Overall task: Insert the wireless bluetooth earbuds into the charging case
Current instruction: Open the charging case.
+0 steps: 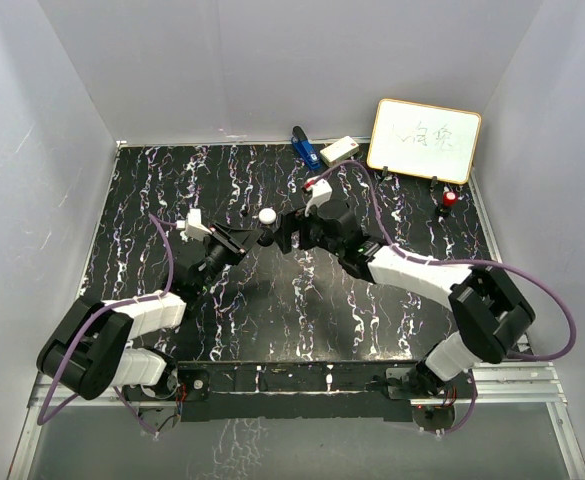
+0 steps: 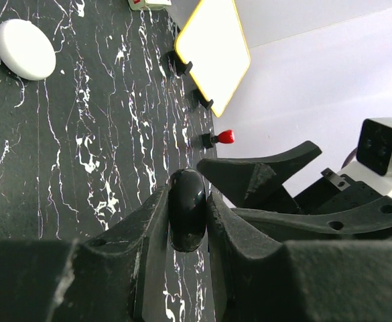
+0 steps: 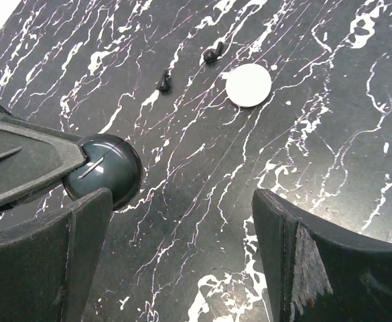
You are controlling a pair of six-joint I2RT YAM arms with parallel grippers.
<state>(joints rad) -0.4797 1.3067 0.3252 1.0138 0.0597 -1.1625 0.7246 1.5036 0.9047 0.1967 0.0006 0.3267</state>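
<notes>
The left fingers (image 2: 149, 231) are clamped on the charging case (image 2: 187, 218), a dark glossy pebble pinched edge-on between them. The right fingers (image 3: 82, 261) stand wide apart with nothing held, mostly bare tabletop (image 3: 202, 221) showing in the gap. One of them sits just beside the case, and I cannot tell whether it touches. The two sets of fingers face each other tip to tip around the middle of the black, white-veined tabletop.

Beyond the case lie the wireless bluetooth earbuds (image 3: 163, 82), both out on the tabletop and not in the case. The first earbud lies by itself, and the second earbud (image 3: 212, 52) lies near the rim of a white round puck (image 3: 248, 85) (both are small and dark, hard to pick out against the marbling). They are apart from each other and from both sets of fingers.

Farther off, at the back edge, a whiteboard (image 1: 424, 140) stands on clips. A red-capped thing (image 1: 449, 198) is in front of it, and a blue item (image 1: 304, 148) and a white box (image 1: 339, 150) are beside it.
</notes>
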